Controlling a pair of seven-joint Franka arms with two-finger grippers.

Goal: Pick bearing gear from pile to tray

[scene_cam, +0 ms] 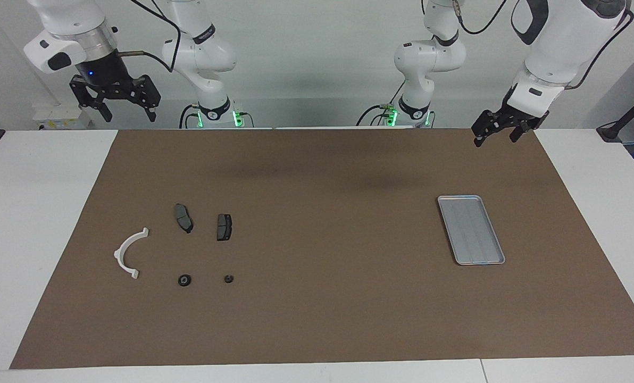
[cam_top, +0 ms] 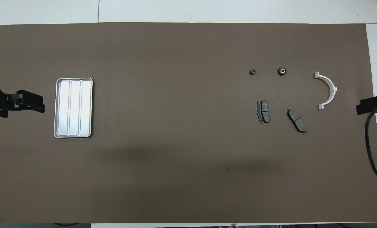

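A: While both arms wait raised at the robots' edge of the brown mat point(scene_cam: 317, 298), how do the end effectors stand?

B: Left end effector point(scene_cam: 500, 134) and right end effector point(scene_cam: 119, 109) both hang spread wide, holding nothing.

A: Where are the parts?

B: Toward the right arm's end lie a white bracket point(scene_cam: 128, 252), two brake pads point(scene_cam: 183, 217) point(scene_cam: 224, 226) and, farther from the robots, the larger gear point(scene_cam: 184, 280) beside the smaller gear point(scene_cam: 228, 278). The tray point(scene_cam: 447, 223) sits toward the left arm's end of the tabletop point(scene_cam: 40, 213).
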